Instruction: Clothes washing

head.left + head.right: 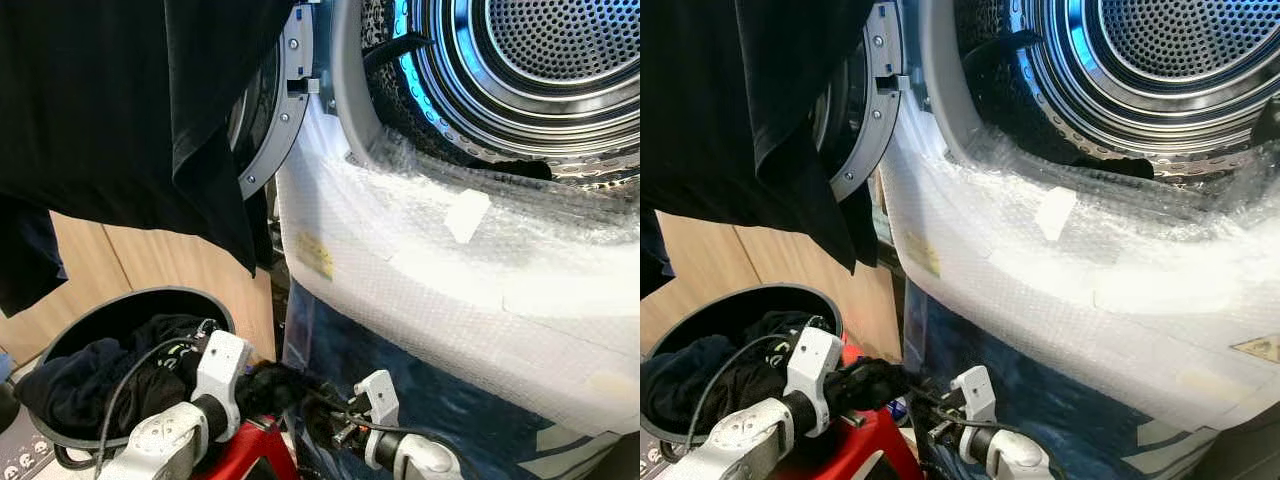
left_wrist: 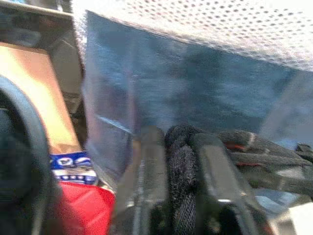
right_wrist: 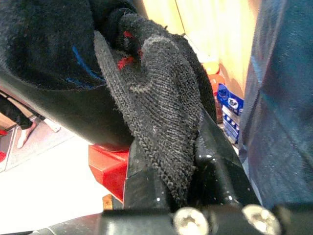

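A black knit garment (image 1: pixel 270 385) with red stitching is stretched between my two grippers, low in front of the washing machine. My left gripper (image 1: pixel 262 385) is shut on one end of it; the knit cloth (image 2: pixel 183 166) sits pinched between the fingers (image 2: pixel 151 171). My right gripper (image 1: pixel 322 412) is shut on the other end, with the cloth (image 3: pixel 161 103) bunched between its fingers (image 3: pixel 215 161). The open drum (image 1: pixel 560 50) of the washer is up at the right. A grey laundry basket (image 1: pixel 130 298) with dark clothes (image 1: pixel 90 385) stands at the lower left.
A large black garment (image 1: pixel 120 100) hangs at the upper left, across the open washer door (image 1: pixel 285 110). Bubble wrap (image 1: pixel 430 280) covers the washer's front below the opening. A red object (image 1: pixel 255 450) lies under my arms. Wooden cabinet fronts (image 1: pixel 150 270) stand behind the basket.
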Controlling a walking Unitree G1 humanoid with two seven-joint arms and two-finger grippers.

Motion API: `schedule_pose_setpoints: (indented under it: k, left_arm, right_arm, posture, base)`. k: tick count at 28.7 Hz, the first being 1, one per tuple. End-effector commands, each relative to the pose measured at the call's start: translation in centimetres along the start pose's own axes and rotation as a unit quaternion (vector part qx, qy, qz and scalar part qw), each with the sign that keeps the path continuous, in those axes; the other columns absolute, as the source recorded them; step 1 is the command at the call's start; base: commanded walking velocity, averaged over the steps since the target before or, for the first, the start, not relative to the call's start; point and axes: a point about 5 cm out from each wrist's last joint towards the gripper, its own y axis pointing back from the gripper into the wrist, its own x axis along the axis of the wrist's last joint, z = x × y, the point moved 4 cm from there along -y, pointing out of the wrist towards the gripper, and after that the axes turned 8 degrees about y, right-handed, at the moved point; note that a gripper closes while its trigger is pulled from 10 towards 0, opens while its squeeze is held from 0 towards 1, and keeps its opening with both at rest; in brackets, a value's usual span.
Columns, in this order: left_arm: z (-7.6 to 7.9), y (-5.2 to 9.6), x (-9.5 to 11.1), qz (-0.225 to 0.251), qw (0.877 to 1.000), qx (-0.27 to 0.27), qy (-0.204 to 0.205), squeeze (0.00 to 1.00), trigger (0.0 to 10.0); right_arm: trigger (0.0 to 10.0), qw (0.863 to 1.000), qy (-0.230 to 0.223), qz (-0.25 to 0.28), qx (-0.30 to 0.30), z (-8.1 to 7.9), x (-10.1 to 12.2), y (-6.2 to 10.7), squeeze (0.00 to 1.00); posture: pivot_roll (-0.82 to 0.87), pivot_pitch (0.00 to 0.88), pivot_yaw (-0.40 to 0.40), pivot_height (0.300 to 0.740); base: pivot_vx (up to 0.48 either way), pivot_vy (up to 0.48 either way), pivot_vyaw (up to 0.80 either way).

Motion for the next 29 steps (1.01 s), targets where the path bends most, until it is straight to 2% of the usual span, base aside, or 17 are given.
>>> schedule_pose_setpoints:
  k: [1, 6, 11, 16, 19, 23, 24, 25, 26, 27, 28, 29]
  left_arm:
    - [-0.2, 0.0, 0.4, 0.012, 1.000, 0.010, -0.011, 1.00, 10.0]
    - [0.2, 0.2, 1.5, 0.054, 0.998, 0.015, -0.004, 1.00, 10.0]
    - [-0.7, 0.8, 3.0, 0.105, 0.993, 0.047, -0.004, 1.00, 10.0]
    - [-1.6, 1.2, 3.8, 0.130, 0.988, 0.082, -0.016, 1.00, 10.0]
    - [-3.2, 2.0, 4.6, 0.154, 0.977, 0.137, -0.055, 1.00, 10.0]
    - [-4.6, 3.6, 4.4, 0.164, 0.964, 0.189, -0.093, 1.00, 10.0]
    - [-5.0, 3.9, 4.2, 0.164, 0.960, 0.203, -0.099, 1.00, 10.0]
    - [-6.3, 4.8, 3.7, 0.166, 0.951, 0.244, -0.089, 1.00, 10.0]
    - [-6.7, 5.1, 3.4, 0.167, 0.948, 0.257, -0.084, 1.00, 10.0]
    - [-7.0, 5.3, 3.2, 0.168, 0.945, 0.268, -0.080, 0.94, 10.0]
    - [-7.4, 5.6, 2.9, 0.166, 0.943, 0.279, -0.079, 0.08, 10.0]
    - [-7.9, 6.0, 2.6, 0.168, 0.938, 0.295, -0.076, 0.00, 10.0]
  right_arm:
    - [0.0, 1.000, 0.006, 0.001, -0.001, 0.1, 0.2, -0.1, 0.00]
    - [0.0, 1.000, 0.002, 0.002, -0.012, 0.4, 0.1, 0.2, 0.00]
    - [0.0, 1.000, 0.002, 0.001, -0.028, 1.1, 0.0, 0.5, 0.00]
    - [0.0, 0.999, -0.001, 0.005, -0.039, 1.4, 0.2, 0.6, 0.00]
    - [0.0, 0.999, -0.004, 0.009, -0.048, 1.8, 0.3, 0.8, 0.00]
    - [0.0, 0.999, -0.002, 0.016, -0.052, 2.2, 0.4, 1.2, 0.00]
    - [0.0, 0.998, -0.001, 0.017, -0.053, 2.2, 0.3, 1.3, 0.00]
    - [0.0, 0.999, 0.001, 0.019, -0.051, 2.3, 0.3, 1.5, 0.00]
    - [0.0, 0.999, 0.001, 0.020, -0.050, 2.3, 0.3, 1.6, 0.00]
    - [0.0, 0.999, 0.002, 0.022, -0.049, 2.3, 0.3, 1.6, 0.00]
    - [0.0, 0.999, 0.003, 0.025, -0.045, 2.2, 0.3, 1.7, 0.00]
    - [0.0, 0.999, 0.006, 0.032, -0.035, 2.1, 0.4, 1.9, 0.00]
  posture:
    - [0.12, 0.000, 0.016, 0.740]
    - [0.12, 0.000, 0.011, 0.740]
    - [0.13, 0.000, 0.011, 0.740]
    - [0.13, 0.000, 0.011, 0.740]
    - [0.13, 0.000, 0.013, 0.740]
    - [0.13, 0.000, 0.013, 0.740]
    - [0.13, 0.000, 0.013, 0.740]
    - [0.13, 0.000, 0.011, 0.740]
    - [0.13, 0.000, 0.011, 0.740]
    - [0.13, 0.000, 0.010, 0.740]
    - [0.13, 0.000, 0.010, 0.740]
    - [0.13, 0.000, 0.006, 0.740]
  base:
    - [0.000, 0.000, 0.00]
    - [0.000, 0.000, 0.00]
    - [0.000, 0.000, 0.00]
    - [0.000, 0.000, 0.00]
    - [0.000, 0.000, 0.00]
    - [0.000, 0.000, 0.00]
    - [0.000, 0.000, 0.00]
    - [0.000, 0.000, 0.00]
    - [0.000, 0.000, 0.00]
    - [0.000, 0.000, 0.00]
    - [0.000, 0.000, 0.00]
    - [0.000, 0.000, 0.00]
